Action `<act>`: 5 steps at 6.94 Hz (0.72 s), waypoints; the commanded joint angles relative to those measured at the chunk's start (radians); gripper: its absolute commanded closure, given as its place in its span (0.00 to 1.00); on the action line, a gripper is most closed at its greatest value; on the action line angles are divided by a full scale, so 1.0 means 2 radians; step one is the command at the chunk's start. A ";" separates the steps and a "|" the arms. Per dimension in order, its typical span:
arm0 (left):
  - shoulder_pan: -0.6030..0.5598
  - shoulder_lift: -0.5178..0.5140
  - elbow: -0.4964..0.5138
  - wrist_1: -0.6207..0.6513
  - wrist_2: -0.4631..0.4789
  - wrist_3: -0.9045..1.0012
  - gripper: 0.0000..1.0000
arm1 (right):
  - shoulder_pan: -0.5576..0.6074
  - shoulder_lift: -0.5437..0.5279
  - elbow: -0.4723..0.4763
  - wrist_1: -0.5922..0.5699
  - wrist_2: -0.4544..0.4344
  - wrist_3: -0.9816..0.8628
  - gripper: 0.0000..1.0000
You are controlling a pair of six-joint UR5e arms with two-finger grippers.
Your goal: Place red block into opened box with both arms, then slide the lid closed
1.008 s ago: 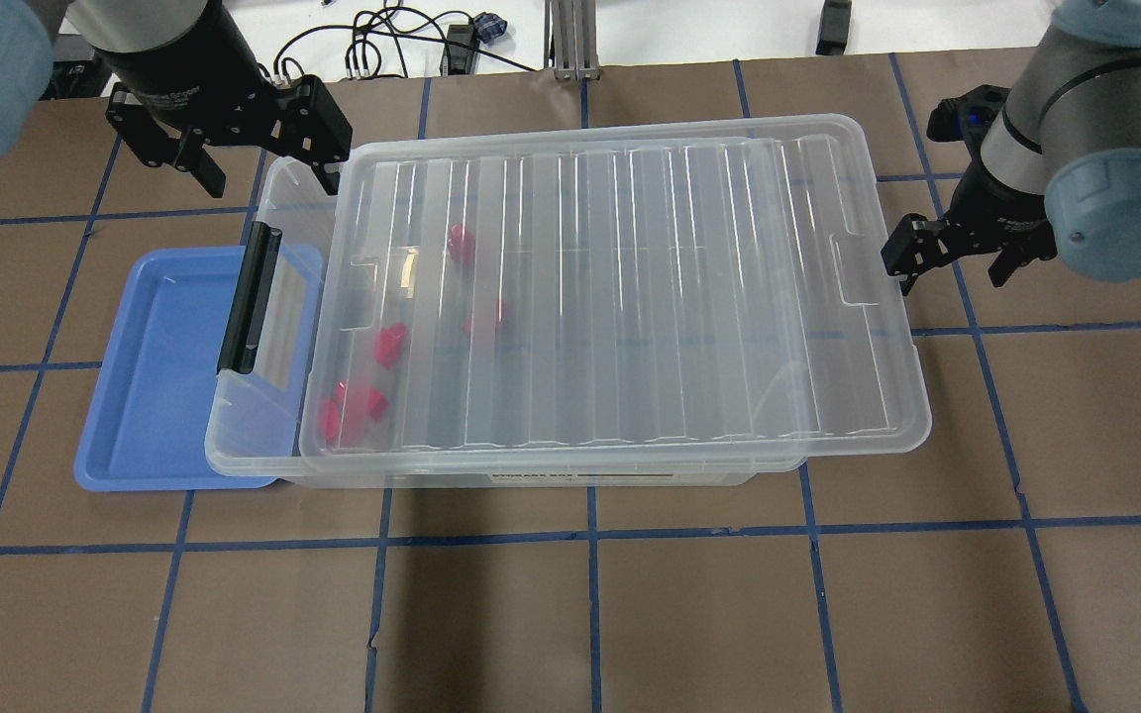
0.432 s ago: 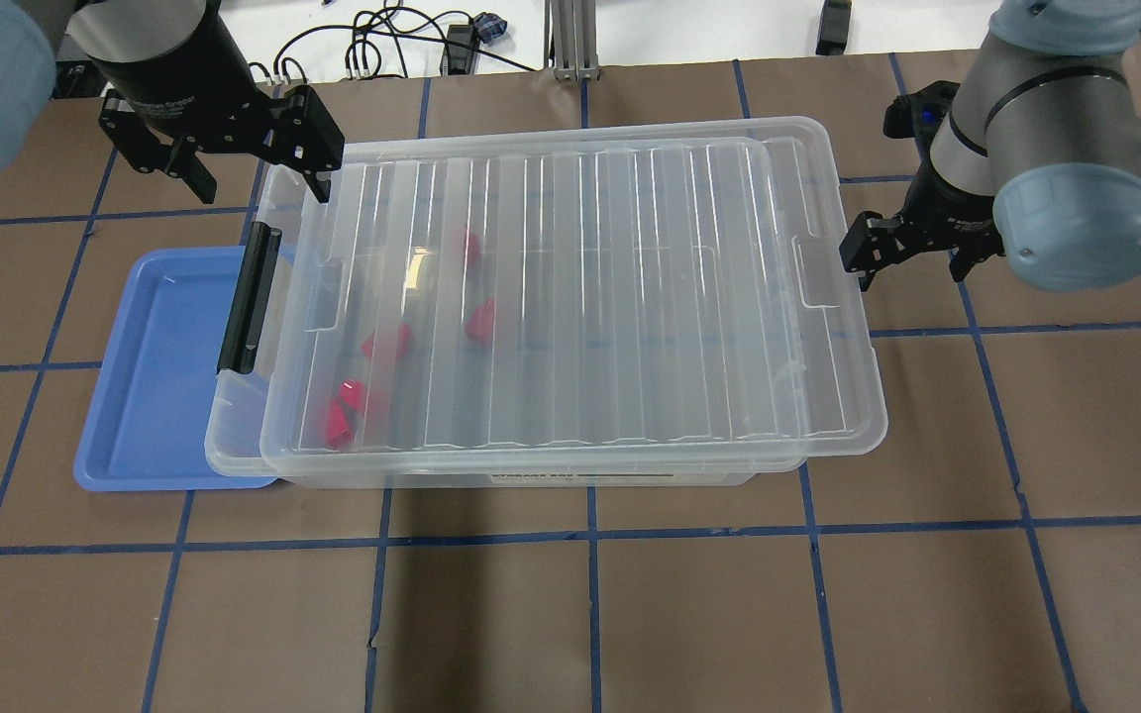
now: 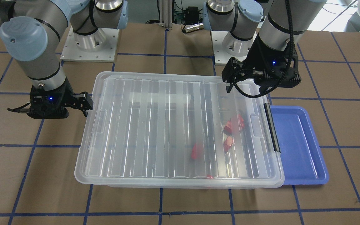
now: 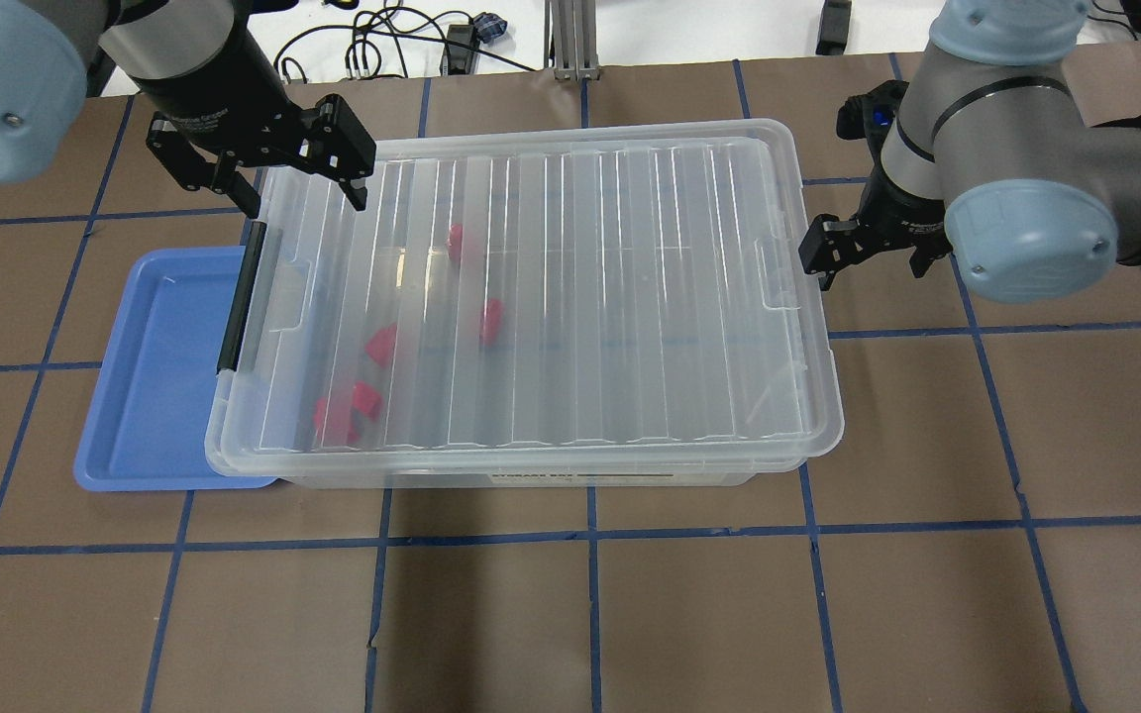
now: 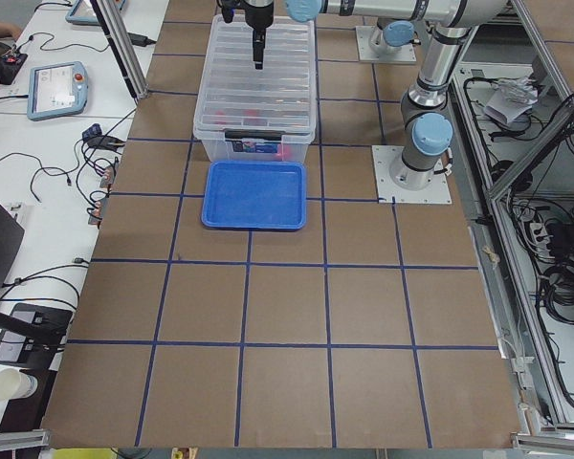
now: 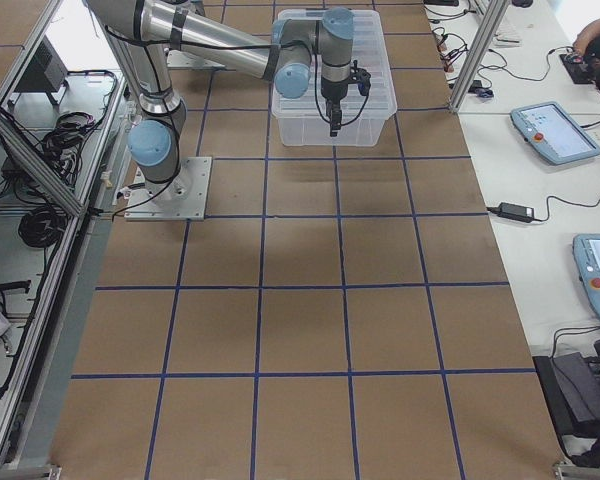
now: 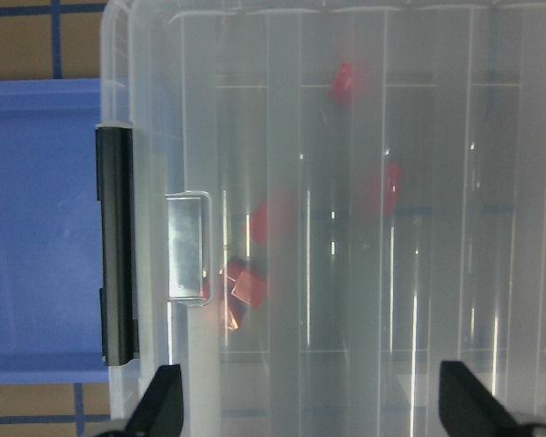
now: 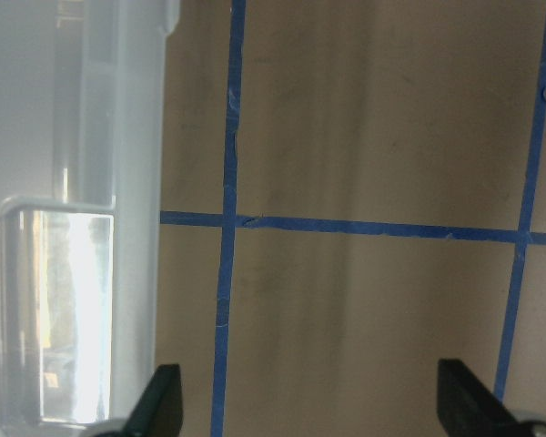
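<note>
Overhead exterior: red block [image 4: 489, 319] blurred beneath lid [image 4: 620, 297]

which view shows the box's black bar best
The left wrist-mounted view: the black bar runs close and large down the frame's left, next to the blue tray. Overhead and front-facing show it whole but thin, exterior left only small, and exterior right and right wrist not at all.

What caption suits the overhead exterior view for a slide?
Lid on box of red blocks; right gripper open beside its short edge, left gripper open over opposite end.
</note>
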 commanded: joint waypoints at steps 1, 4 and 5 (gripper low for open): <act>0.004 0.003 0.000 0.001 -0.002 0.000 0.00 | -0.002 -0.001 -0.053 0.024 -0.008 -0.002 0.00; 0.009 0.009 -0.001 0.001 0.015 0.000 0.00 | 0.041 -0.004 -0.191 0.195 0.036 0.048 0.00; 0.009 0.009 -0.001 0.001 0.024 0.000 0.00 | 0.044 -0.004 -0.189 0.196 0.043 0.094 0.00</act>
